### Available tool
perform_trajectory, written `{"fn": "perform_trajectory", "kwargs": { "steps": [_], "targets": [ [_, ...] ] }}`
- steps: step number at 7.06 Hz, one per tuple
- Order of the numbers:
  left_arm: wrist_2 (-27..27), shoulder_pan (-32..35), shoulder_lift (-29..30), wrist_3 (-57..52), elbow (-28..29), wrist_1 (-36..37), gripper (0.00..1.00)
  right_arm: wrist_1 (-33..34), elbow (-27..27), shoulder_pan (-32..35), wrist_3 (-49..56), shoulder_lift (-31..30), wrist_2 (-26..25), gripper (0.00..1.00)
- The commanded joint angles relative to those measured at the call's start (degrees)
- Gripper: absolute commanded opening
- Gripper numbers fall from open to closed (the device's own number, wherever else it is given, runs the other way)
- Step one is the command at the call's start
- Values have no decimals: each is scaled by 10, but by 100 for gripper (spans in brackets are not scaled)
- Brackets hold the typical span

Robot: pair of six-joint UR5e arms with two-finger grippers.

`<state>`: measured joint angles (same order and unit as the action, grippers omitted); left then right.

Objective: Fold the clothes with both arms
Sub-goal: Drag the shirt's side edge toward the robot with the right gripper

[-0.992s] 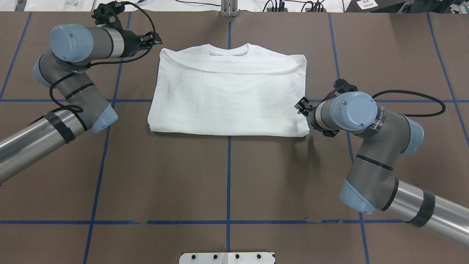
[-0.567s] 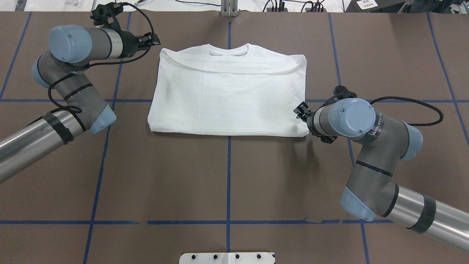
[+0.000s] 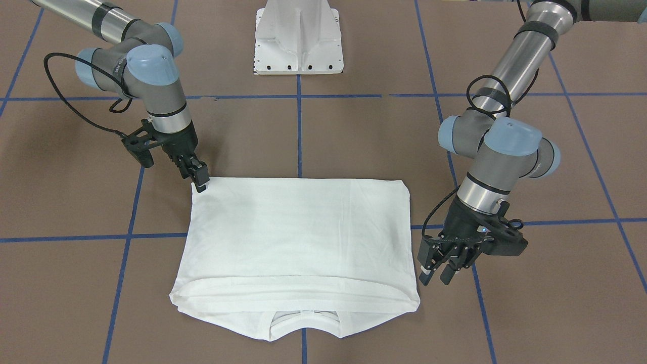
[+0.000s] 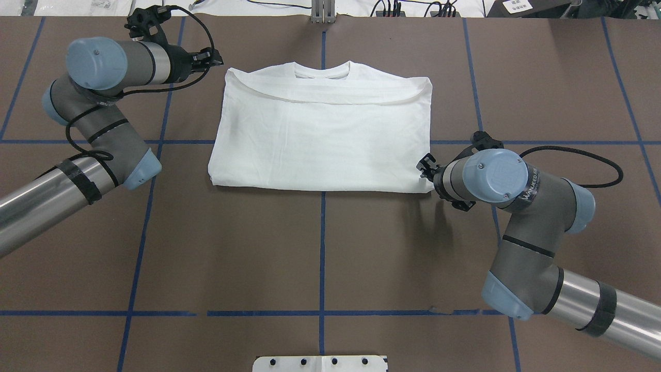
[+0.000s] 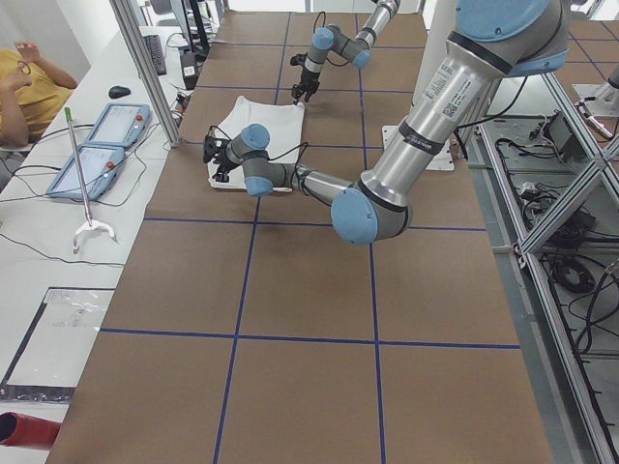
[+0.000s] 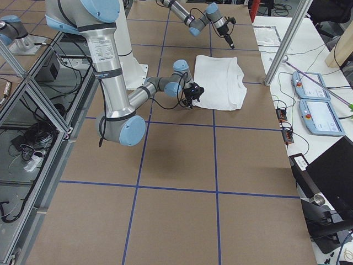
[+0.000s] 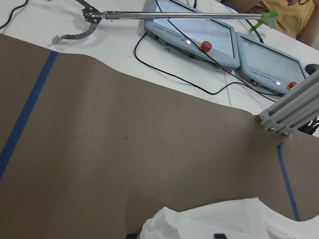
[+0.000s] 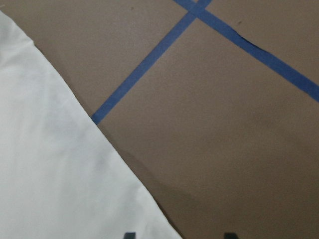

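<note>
While both my arms reach out over the table [image 4: 320,258], the shirt [image 4: 320,139] lies flat on it, folded into a rough rectangle across the centre line of blue tape [image 4: 322,248]. Its collar [image 4: 323,70] is at the edge farthest from my base [image 3: 298,38], and the side facing up is plain white. A folded band runs across the cloth just beside the collar.

My left pincer [image 3: 435,275] is just beside the far corner of the shirt on my left, at the collar end. Its fingers are spread with nothing between them, and the front camera shows a narrow strip of table between them and the cloth's edge. From my left wrist I see that corner low in the view, with the two dark fingertips apart at the bottom edge.

My right pincer [image 3: 200,183] points down at the near corner on my right, the end away from the collar. Its tips stand right at the corner's edge; whether they touch the cloth I cannot tell. From my right wrist the two fingertips show well apart, so this pincer too is spread and pinches nothing. The shirt's edge runs down between them, with white cloth on one side and bare table and tape on the other.
</note>
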<state>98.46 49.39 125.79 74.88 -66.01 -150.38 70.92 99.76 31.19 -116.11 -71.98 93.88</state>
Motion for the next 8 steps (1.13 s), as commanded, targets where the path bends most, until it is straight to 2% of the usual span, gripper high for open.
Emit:
{"fn": "perform_trajectory", "kwargs": {
  "steps": [1,4,5,6,7,8],
  "targets": [
    [0,0,0,-1,0,0,59,0,5,-5,-6,1,2,0],
    [1,0,0,0,0,2,59,7,59,-18,-9,-18,7,0],
    [2,0,0,0,-7,3,59,7,121,-39,-12,-72,7,0],
    [15,0,-1,3,-31,6,59,7,172,-65,-12,-118,21,0],
    [63,1,-7,10,-61,7,59,7,204,-102,-24,-142,41,0],
    [101,0,-52,34,-128,8,59,5,249,-126,-32,-191,96,0]
  ]
}}
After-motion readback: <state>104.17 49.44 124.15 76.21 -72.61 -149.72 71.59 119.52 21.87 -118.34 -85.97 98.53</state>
